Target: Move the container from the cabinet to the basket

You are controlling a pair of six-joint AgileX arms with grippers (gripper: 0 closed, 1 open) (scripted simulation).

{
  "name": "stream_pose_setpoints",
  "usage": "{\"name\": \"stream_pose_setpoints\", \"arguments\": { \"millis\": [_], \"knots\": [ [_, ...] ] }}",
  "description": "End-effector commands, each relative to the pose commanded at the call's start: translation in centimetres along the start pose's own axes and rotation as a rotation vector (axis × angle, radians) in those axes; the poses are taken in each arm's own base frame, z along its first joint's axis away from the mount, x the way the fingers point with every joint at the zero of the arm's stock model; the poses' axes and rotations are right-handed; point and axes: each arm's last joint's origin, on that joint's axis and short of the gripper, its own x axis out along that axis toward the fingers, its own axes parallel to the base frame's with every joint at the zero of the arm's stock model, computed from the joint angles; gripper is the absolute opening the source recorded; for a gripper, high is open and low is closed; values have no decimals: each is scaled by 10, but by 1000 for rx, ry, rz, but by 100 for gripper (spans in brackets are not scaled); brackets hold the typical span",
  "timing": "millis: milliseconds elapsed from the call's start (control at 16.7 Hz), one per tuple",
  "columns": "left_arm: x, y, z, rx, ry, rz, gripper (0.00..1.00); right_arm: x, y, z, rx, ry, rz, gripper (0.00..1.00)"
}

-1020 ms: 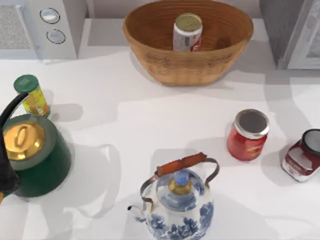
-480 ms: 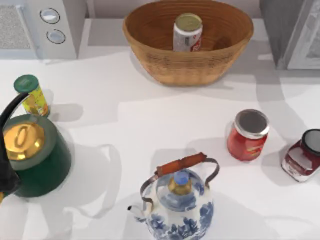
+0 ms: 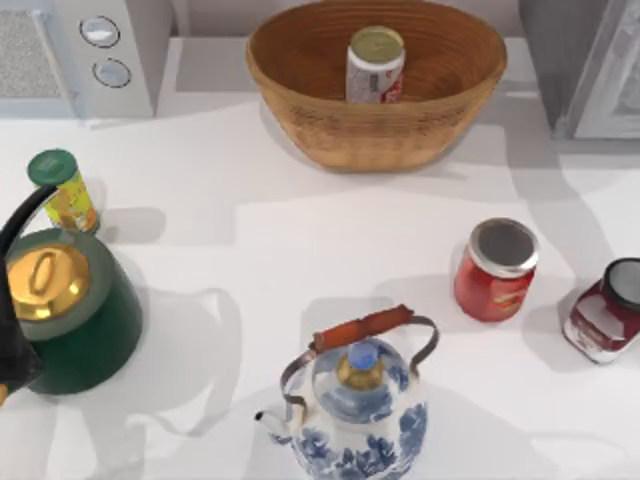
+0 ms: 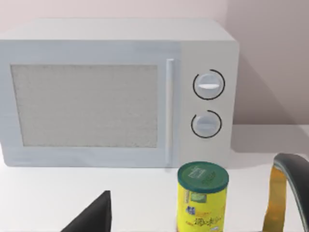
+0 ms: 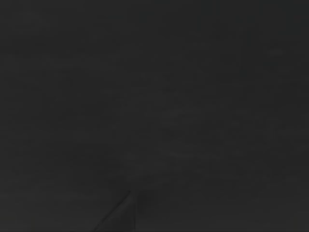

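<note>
While the small whitish-silver cylindrical container point(image 3: 375, 64) with red markings and a dull gold-green top stands upright inside the large tan woven wicker basket point(image 3: 300, 110) at the counter's point(image 3: 300, 230) rear edge, the grey cabinet point(image 3: 585, 65) with its pale framed door occupies the rear right corner. Left gripper point(image 4: 96, 217): a dark finger edge is visible near the yellow can point(image 4: 202, 198) with green cap; its opening cannot be determined. The right wrist view is dark.
</note>
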Motion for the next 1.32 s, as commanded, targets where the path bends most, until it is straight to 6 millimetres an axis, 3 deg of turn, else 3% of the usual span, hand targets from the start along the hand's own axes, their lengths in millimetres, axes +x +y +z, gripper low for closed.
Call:
{"name": "stream_pose_setpoints", "arguments": {
  "millis": [420, 780, 1020, 1320],
  "knots": [
    [0, 0, 0, 0, 0, 0, 100, -21, -12, -6, 1, -9, 2, 100],
    [0, 0, 0, 0, 0, 0, 100, -72, -46, -54, -1, -5, 11, 100],
    [0, 0, 0, 0, 0, 0, 100, -113, -68, -115, -2, -1, 21, 100],
    [0, 0, 0, 0, 0, 0, 100, -149, -86, -237, -7, 54, 30, 100]
  ]
}}
